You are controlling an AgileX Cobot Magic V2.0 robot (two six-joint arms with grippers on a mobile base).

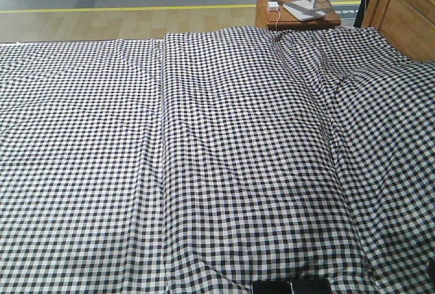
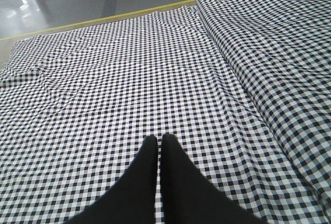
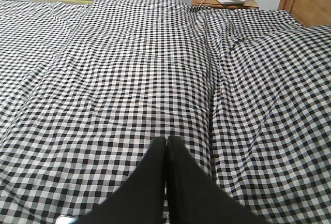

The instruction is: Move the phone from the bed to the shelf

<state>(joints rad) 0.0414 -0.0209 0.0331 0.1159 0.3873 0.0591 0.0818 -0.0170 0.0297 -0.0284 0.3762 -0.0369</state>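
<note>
Although only a dark, glossy strip of the phone shows at the near edge of the bed, right of the middle, it seems to lie flat on the check sheet. I judge it light, rigid, slick on its glass face and liable to crack if dropped, so the long thin sides look the place to pinch, the soft sheet yielding beneath. Left gripper and right gripper hover over the sheet, fingers pressed together, carrying nothing.
</note>
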